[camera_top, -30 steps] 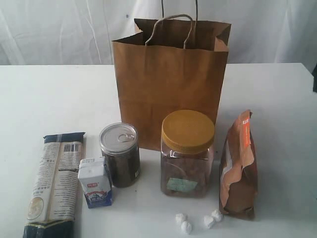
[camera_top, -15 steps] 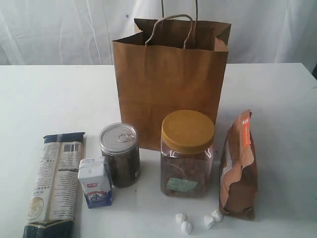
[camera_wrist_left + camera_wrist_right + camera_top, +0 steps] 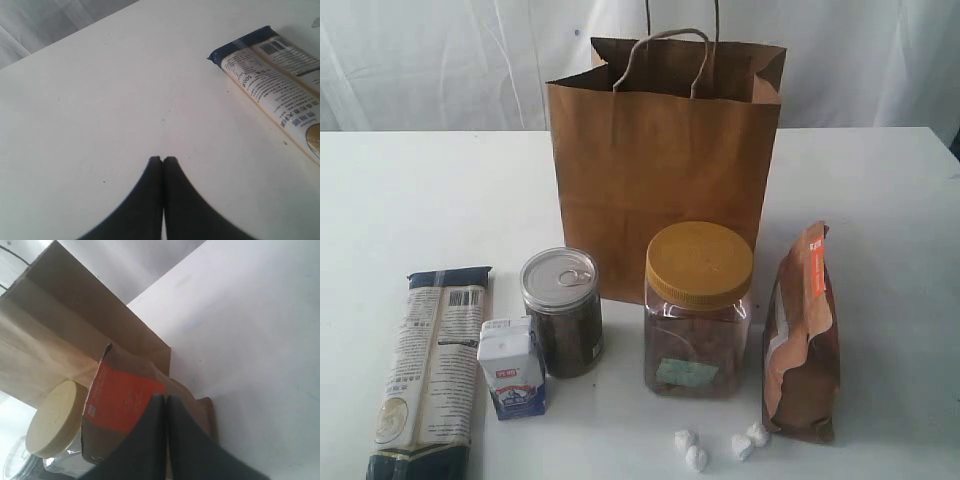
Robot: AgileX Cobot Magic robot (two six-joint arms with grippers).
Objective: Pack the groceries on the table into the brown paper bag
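Farthest back, in the middle of the white bench [image 3: 410, 200], stood a tall brown paper bag [image 3: 665, 190], upright, its mouth open and its twisted handles raised. The groceries sat in a loose row on the near side of the bag, all outside it.

At the near left a long dark-blue pasta packet [image 3: 428, 370] lay flat, running from near to far. Just to its right stood a small white carton [image 3: 512, 368], and just beyond the carton a can [image 3: 562, 312] with a silver pull-tab lid and dark contents. Right of the can, close in front of the bag, stood a clear jar [image 3: 698, 310] with a yellow lid and brown contents. Farther right an orange-and-brown pouch [image 3: 802, 340] stood upright with its top folded. Four small white wrapped pieces [image 3: 720, 445] lay on the bench at the near edge, between jar and pouch, the rightmost just beside the foot of the pouch.

The left wrist camera showed the left jaws pressed together, holding nothing, above bare bench with the far end of the pasta packet well apart from them. The right wrist camera showed the right jaws likewise closed tip to tip and empty, close by the pouch; whether they touched it could not be told.
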